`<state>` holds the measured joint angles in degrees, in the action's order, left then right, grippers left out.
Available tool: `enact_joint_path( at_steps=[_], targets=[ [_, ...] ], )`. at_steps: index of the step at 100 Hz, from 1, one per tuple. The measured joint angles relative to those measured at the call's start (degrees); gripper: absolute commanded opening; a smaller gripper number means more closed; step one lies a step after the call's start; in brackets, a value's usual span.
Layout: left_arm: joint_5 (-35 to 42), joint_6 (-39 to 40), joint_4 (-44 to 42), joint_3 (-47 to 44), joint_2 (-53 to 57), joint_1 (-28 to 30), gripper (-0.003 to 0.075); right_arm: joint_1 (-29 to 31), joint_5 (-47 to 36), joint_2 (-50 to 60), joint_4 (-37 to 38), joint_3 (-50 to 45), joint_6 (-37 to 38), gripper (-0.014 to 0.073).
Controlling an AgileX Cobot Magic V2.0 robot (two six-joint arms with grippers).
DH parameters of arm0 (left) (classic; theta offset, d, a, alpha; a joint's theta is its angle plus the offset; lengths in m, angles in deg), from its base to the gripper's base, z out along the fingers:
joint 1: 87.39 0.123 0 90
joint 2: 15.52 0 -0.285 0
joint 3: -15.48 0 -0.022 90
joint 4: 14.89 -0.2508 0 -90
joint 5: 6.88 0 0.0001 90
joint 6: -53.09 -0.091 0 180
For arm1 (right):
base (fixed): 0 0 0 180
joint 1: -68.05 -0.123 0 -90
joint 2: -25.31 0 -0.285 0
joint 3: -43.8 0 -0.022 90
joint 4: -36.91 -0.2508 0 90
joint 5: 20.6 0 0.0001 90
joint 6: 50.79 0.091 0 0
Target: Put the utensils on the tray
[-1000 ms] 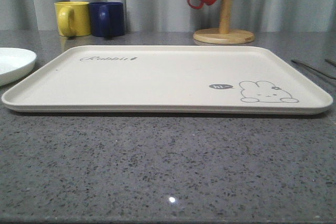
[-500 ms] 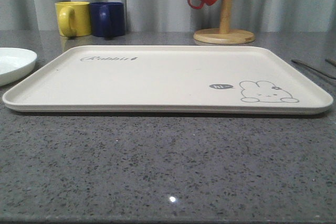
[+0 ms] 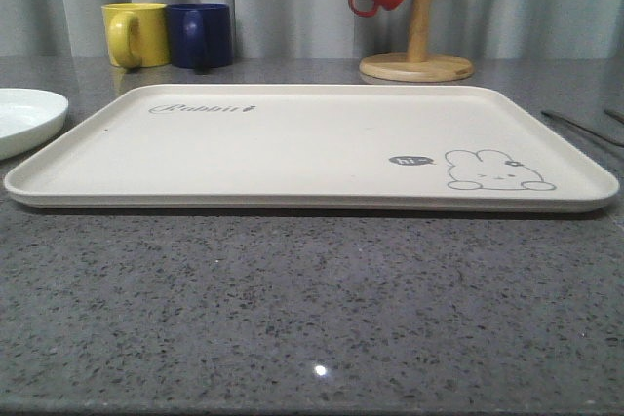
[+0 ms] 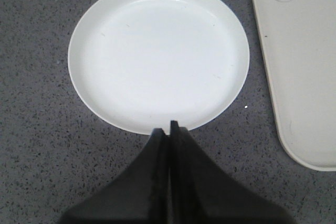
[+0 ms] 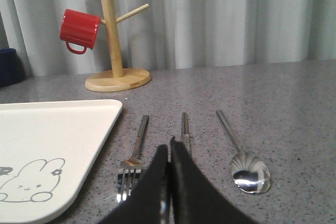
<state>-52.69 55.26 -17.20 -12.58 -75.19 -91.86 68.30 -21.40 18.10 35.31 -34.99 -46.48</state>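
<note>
Left black two-finger gripper point(image 4: 168, 125): 2 dark fingers pressed together, tips touching, nothing between them, pointing down at a steep angle. Right black two-finger gripper point(image 5: 169, 142): 2 fingers also closed tip to tip, no gap, nothing held, aimed low and nearly level. Arms and wrists can't be made out.

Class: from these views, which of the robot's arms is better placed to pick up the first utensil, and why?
The right. Its shut pincer sits just before the fork, spoon and one more utensil, beside the tray. The left pincer, also shut, hangs over the white plate.
</note>
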Motion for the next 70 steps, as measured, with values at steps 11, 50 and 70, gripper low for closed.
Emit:
enact_joint_path(
  at_steps=[11,50,70],
  targets=[
    [-1.15,0.00,-0.12,0.00,-0.86,0.00,0.0064,0.00,0.00,0.00,0.00,0.00,0.00,-0.0068],
    [-1.99,0.00,-0.71,0.00,-0.94,0.00,0.0547,0.00,0.00,0.00,0.00,0.00,0.00,-0.0068],
    [-1.05,0.36,-1.56,1.72,-3.11,0.84,0.0548,0.00,0.00,0.00,0.00,0.00,0.00,-0.0068]
  ],
)
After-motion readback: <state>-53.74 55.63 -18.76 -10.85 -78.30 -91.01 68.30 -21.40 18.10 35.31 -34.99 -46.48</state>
